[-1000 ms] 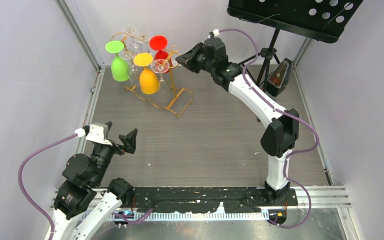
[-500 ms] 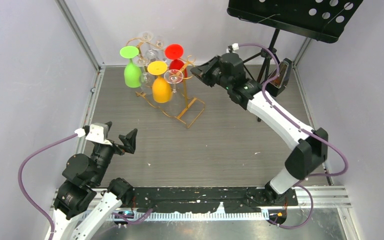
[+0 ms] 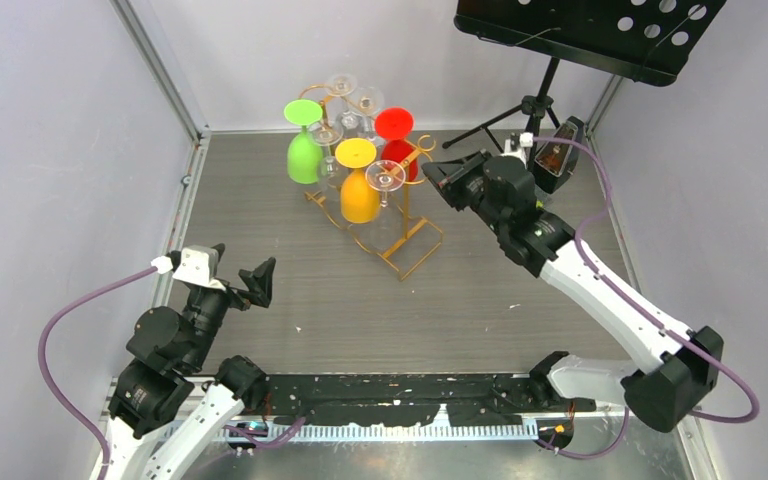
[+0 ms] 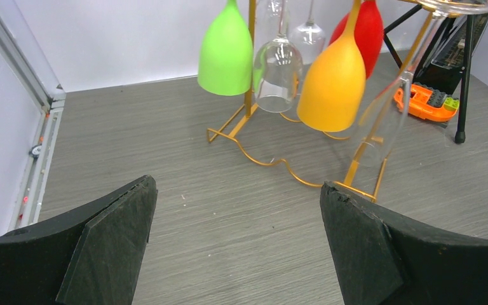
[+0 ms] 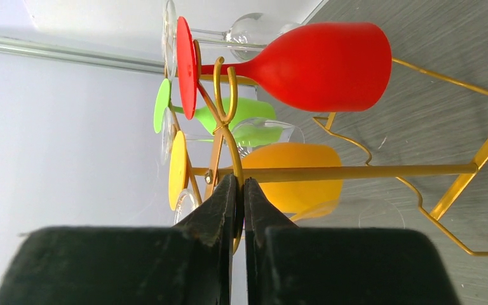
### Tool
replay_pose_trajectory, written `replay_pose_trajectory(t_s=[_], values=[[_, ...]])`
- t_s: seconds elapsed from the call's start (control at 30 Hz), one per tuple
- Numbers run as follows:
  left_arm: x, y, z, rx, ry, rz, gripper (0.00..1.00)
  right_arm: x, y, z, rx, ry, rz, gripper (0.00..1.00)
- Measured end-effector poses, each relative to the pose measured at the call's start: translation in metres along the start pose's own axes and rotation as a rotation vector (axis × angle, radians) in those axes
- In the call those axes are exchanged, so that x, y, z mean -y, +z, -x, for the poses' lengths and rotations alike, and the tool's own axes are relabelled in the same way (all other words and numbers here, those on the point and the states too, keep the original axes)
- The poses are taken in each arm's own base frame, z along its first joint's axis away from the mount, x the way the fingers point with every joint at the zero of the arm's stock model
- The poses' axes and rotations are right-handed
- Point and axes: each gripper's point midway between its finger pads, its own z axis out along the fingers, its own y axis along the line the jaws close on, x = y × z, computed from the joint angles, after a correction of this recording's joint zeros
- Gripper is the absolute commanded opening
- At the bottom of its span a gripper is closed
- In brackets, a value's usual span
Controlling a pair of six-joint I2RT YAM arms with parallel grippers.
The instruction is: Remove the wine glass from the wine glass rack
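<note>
The gold wire wine glass rack (image 3: 415,245) stands at the back middle of the table. Upside down on it hang a green glass (image 3: 303,155), an orange glass (image 3: 359,195), a red glass (image 3: 397,135) and several clear glasses (image 3: 385,178). My right gripper (image 3: 432,170) is shut on a curled gold wire hook of the rack (image 5: 356,170), its tips (image 5: 240,181) just beside the red glass (image 5: 321,67). My left gripper (image 3: 237,270) is open and empty at the near left. Its wrist view shows the rack (image 4: 254,159) and the glasses (image 4: 332,86) ahead of it.
A black music stand (image 3: 590,30) on a tripod (image 3: 535,105) stands at the back right, with a dark metronome-like object (image 3: 558,152) beside it. An orange toy block (image 4: 422,101) lies near the tripod foot. Grey walls close in the left, back and right.
My right gripper has pulled the whole rack with its glasses to the right and nearer, from the back left to the back middle. The left arm has not moved.
</note>
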Motion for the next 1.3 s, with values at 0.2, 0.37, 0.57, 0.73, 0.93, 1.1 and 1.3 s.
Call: replay_pose_trajectory(t_s=[0.2,0.37,0.57,0.73,0.93,1.1,1.3], values=[[0.000,0.000,-0.001,-0.001,0.000,0.000,0.99,0.005,-0.025,-0.005,0.043,0.017,-0.012,0.06],[0.000,0.000,-0.001,-0.002,-0.001,0.000,0.99,0.006,-0.040,-0.013,0.066,0.026,-0.010,0.06],[0.000,0.000,-0.001,-0.002,-0.003,0.000,0.99,0.005,-0.044,-0.018,0.080,0.024,-0.009,0.16],[0.000,0.000,-0.001,-0.002,-0.003,0.000,0.99,0.004,-0.045,-0.018,0.094,0.010,-0.008,0.38],[0.000,0.000,-0.001,-0.002,-0.003,0.000,0.99,-0.001,-0.046,-0.018,0.099,-0.015,0.004,0.58],[0.000,0.000,-0.001,-0.002,-0.003,0.000,0.99,-0.003,-0.048,-0.016,0.098,-0.059,0.010,0.66],[0.000,0.000,-0.002,-0.005,-0.002,0.000,0.99,-0.006,-0.073,-0.003,0.110,-0.162,0.028,0.71]])
